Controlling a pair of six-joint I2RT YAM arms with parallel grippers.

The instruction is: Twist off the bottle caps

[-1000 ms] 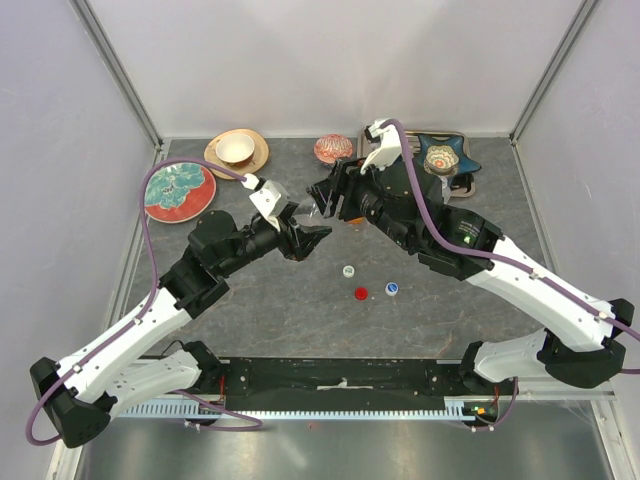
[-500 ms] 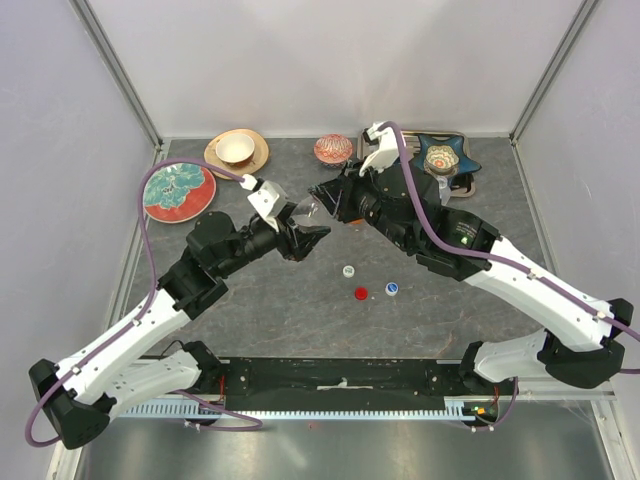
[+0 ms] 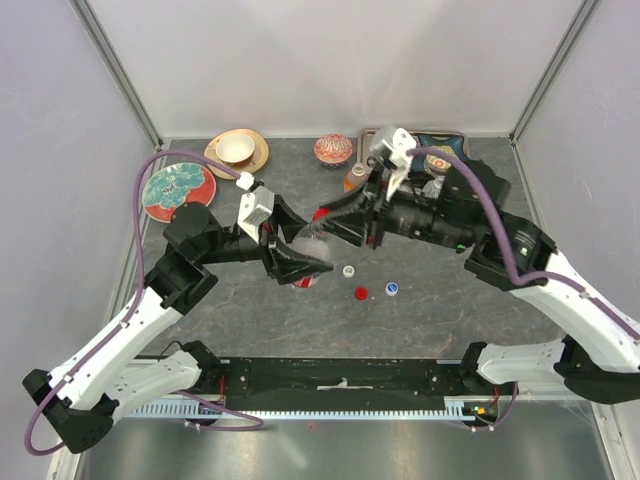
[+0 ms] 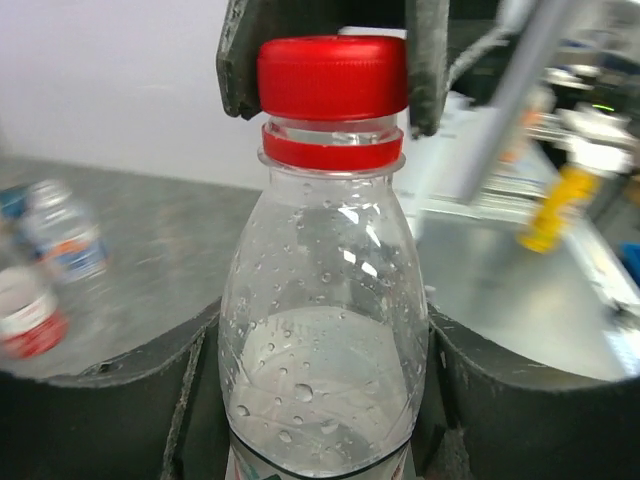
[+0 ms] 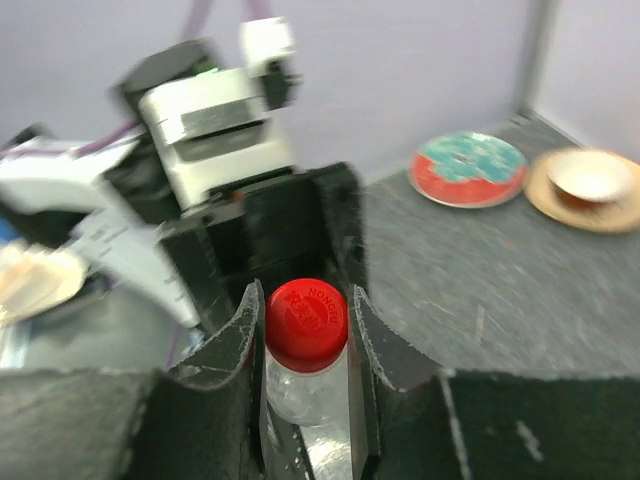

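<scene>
Bottle [image 4: 325, 330]: clear plastic, droplets beading its inner wall, a red ring under the red cap [image 4: 333, 78].
Left gripper [image 4: 322, 345]: clenched on the bottle's body, neck and cap reaching past its fingertips.
Right gripper [image 5: 305, 308]: grasped the red cap, one finger pressed to each side.

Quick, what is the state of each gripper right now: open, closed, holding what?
Left gripper: closed on the clear bottle, around its body.
Right gripper: closed on the red cap of that bottle.
</scene>
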